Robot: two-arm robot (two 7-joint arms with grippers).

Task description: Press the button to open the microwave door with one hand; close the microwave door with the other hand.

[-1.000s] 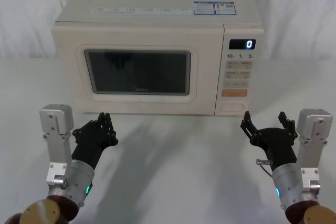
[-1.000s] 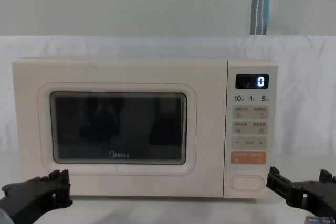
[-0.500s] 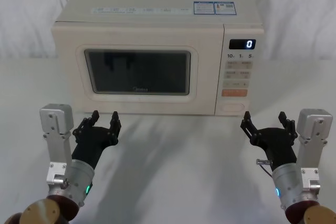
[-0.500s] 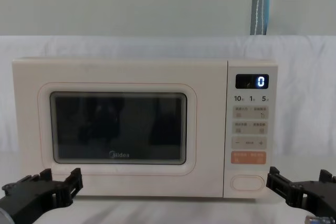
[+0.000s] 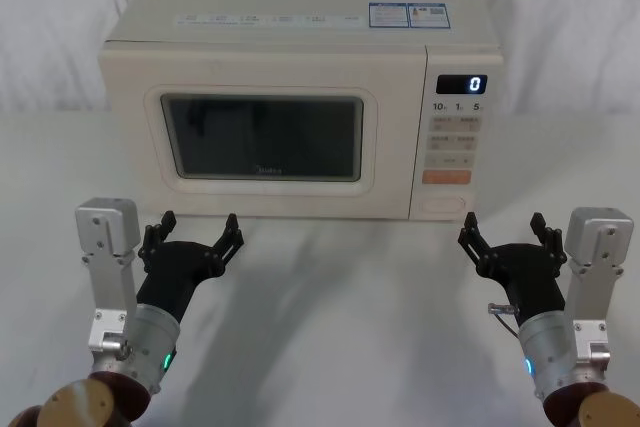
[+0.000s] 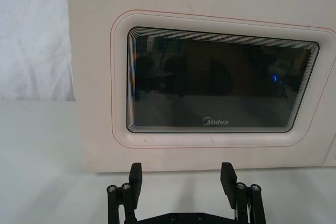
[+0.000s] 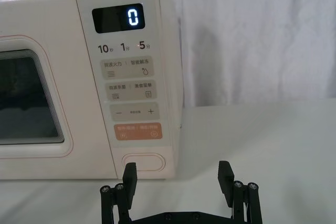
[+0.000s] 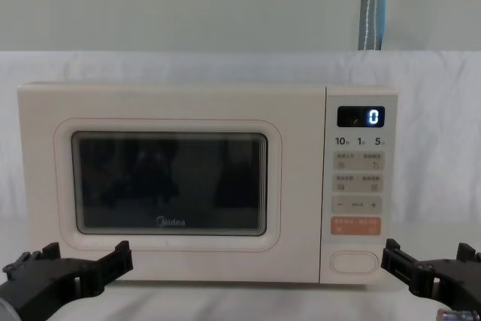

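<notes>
Both grippers hover low over the tabletop (image 5: 330, 317) in front of the microwave (image 5: 300, 87), each with its fingers spread and nothing held. From where I stand, nothing has been touched yet.

Taking things by size: the cream Midea microwave sits toward the far edge of the white tabletop, squarely between the two arms. Its microwave door (image 5: 262, 137) is shut flush, the dark window facing the robot. The narrow control panel (image 5: 457, 147) runs down the right side of the oven, its display (image 5: 461, 84) reading 0. At the very bottom of that panel, under the orange key (image 5: 446, 177), is the button (image 5: 446, 204), a plain cream oval.

The right gripper (image 5: 505, 237) is nearest that button, a little in front of it and slightly to its right. The right wrist view looks straight at the button (image 7: 143, 161), so I judge this arm is lined up to do the pressing. Splayed fingers are a poor tool for that; one fingertip, or closed fingers, would likely be surer.

The left gripper (image 5: 195, 234) waits before the door's lower left part, clear of it. That placement makes sense if it is meant to push the door shut afterwards, though it may stand within the door's swing if the hinge is on the left.
</notes>
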